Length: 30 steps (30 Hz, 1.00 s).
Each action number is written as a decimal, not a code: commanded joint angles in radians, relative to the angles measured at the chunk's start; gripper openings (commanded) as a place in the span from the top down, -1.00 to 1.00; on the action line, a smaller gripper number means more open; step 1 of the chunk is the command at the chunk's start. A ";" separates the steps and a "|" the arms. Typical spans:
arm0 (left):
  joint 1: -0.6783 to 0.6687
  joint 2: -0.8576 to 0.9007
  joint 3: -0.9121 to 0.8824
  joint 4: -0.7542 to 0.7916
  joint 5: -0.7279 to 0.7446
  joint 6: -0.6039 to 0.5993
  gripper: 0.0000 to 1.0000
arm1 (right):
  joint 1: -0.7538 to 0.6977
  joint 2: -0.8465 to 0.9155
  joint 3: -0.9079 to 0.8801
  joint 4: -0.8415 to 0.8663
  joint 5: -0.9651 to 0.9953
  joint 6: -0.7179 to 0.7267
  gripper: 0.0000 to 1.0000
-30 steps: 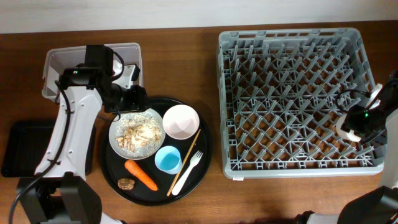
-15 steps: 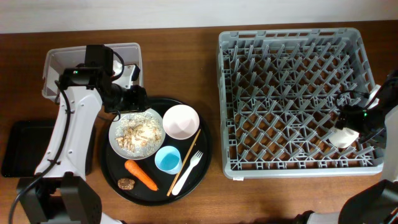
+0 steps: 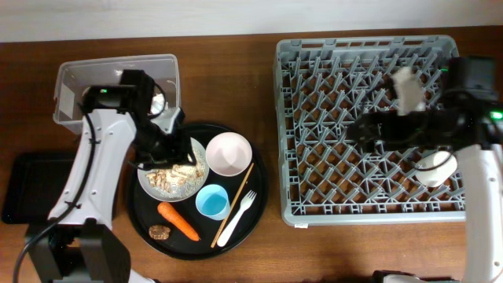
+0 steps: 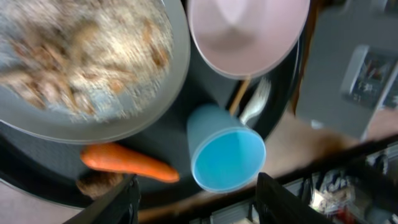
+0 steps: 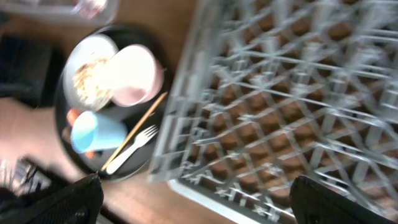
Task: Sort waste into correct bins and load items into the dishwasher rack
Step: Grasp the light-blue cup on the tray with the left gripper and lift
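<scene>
The pale plate (image 3: 171,169) with rice-like scraps lies on the round black tray, beside the cream-pink bowl (image 3: 229,153), light blue cup (image 3: 211,201), white fork (image 3: 236,216), chopstick (image 3: 238,194), carrot (image 3: 178,221) and brown lump (image 3: 160,232). My left gripper (image 3: 169,156) hovers open and empty over the plate; its wrist view shows plate (image 4: 93,62), bowl (image 4: 249,31), cup (image 4: 227,155) and carrot (image 4: 124,163) between the jaws (image 4: 202,205). My right gripper (image 3: 360,130) is open and empty over the middle of the grey rack (image 3: 369,212). The small white cup (image 3: 435,167) lies in the rack's right part.
The clear tub (image 3: 71,79) stands at the back left; the flat black tray (image 3: 27,185) lies at the left edge. The round black tray (image 3: 259,189) sits just left of the rack. The right wrist view shows the rack (image 5: 280,93) and the tray's items, blurred.
My right gripper let go of the small white cup in the rack and swung left over the rack's middle. My left gripper moved forward over the plate.
</scene>
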<state>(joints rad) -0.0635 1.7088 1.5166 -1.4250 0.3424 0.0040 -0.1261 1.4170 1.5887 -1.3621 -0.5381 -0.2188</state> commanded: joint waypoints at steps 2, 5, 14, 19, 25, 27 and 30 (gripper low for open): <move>-0.079 -0.017 -0.073 -0.042 0.001 0.008 -0.19 | 0.142 0.040 0.002 -0.003 -0.026 -0.017 -0.97; -0.111 -0.017 -0.140 -0.014 0.001 0.008 -0.19 | 0.173 0.061 0.002 -0.009 -0.026 -0.016 -0.97; -0.120 -0.017 -0.332 0.122 -0.025 -0.035 -0.19 | 0.172 0.066 0.002 -0.020 0.027 -0.009 -0.97; -0.120 -0.017 -0.382 0.189 0.020 -0.038 0.05 | 0.172 0.066 0.002 -0.019 0.027 -0.009 -0.97; -0.119 -0.017 -0.382 0.220 0.061 -0.039 0.99 | 0.171 0.066 0.002 -0.019 0.028 -0.009 -0.97; -0.114 -0.017 -0.372 0.216 0.061 -0.038 0.99 | 0.172 0.066 0.002 -0.021 0.049 -0.009 -0.97; -0.090 -0.023 -0.312 0.183 0.061 -0.036 1.00 | 0.172 0.066 0.002 -0.022 0.101 -0.009 -0.97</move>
<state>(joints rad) -0.1791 1.7088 1.1419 -1.2163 0.3832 -0.0341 0.0429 1.4834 1.5867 -1.3815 -0.4953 -0.2203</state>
